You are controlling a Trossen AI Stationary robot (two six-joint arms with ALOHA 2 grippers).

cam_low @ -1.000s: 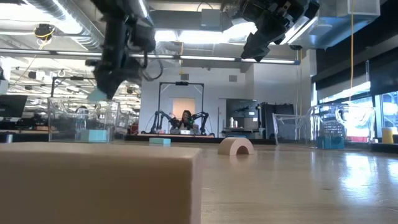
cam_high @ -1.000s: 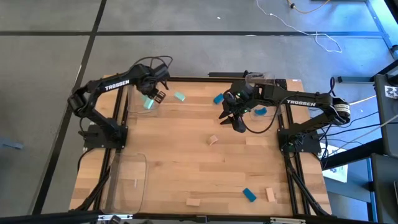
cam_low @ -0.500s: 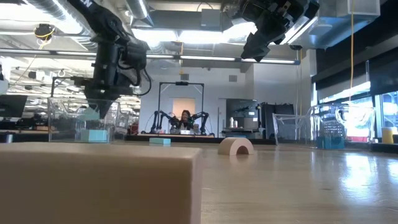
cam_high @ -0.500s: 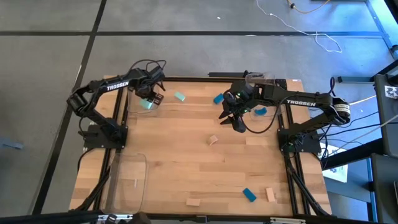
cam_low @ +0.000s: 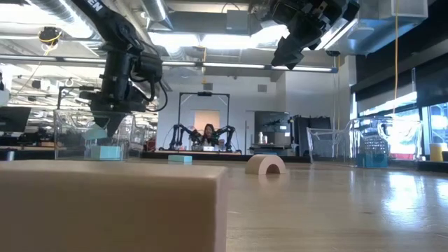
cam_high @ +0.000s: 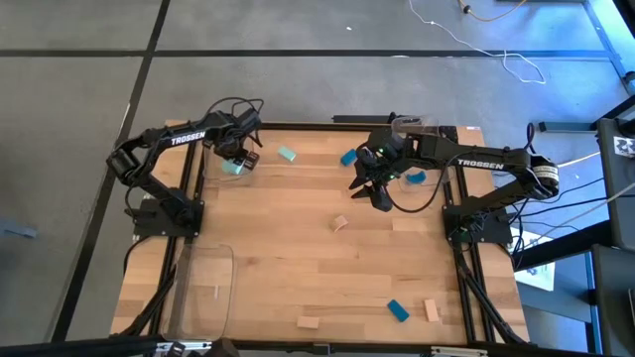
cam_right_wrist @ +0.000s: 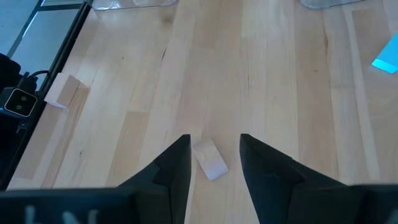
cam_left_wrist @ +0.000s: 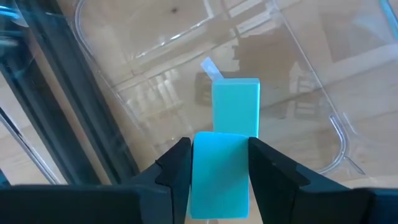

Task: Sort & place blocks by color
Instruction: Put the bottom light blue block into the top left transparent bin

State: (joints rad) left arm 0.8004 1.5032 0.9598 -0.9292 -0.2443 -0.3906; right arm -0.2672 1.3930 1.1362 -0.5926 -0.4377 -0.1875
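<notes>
Descent is what has happened on the left in the past second: the left gripper (cam_left_wrist: 219, 171), pinching a mint-teal block (cam_left_wrist: 219, 176) between its fingers, has come down from above the clear tray (cam_left_wrist: 323, 93) at the far-left corner of the table (cam_high: 298, 258) and now hangs low inside it. A second mint-teal block (cam_left_wrist: 236, 105) already lies on the tray floor, just beyond the held one. I'd judge this the last moment before release, which would put two teal pieces together.

Room there is tight. The tray's wall stands close on the arm's side and the lying block sits right ahead, so the drop wants to go straight down, and the fingers should lift out vertically.

Moving right, a third teal block (cam_high: 287, 154) lies on open wood near the far edge, and a deep blue block (cam_high: 348, 157) beside it. The right gripper (cam_right_wrist: 214, 160) has not moved; it hovers with its fingers spread above a pale wooden arch block (cam_right_wrist: 209, 159), with bare boards all around for a clean descent. Another tray (cam_high: 422, 127) sits behind that arm.

Near the front edge lie a wooden block (cam_high: 308, 321), a blue block (cam_high: 397, 310) and another wooden block (cam_high: 431, 310).
</notes>
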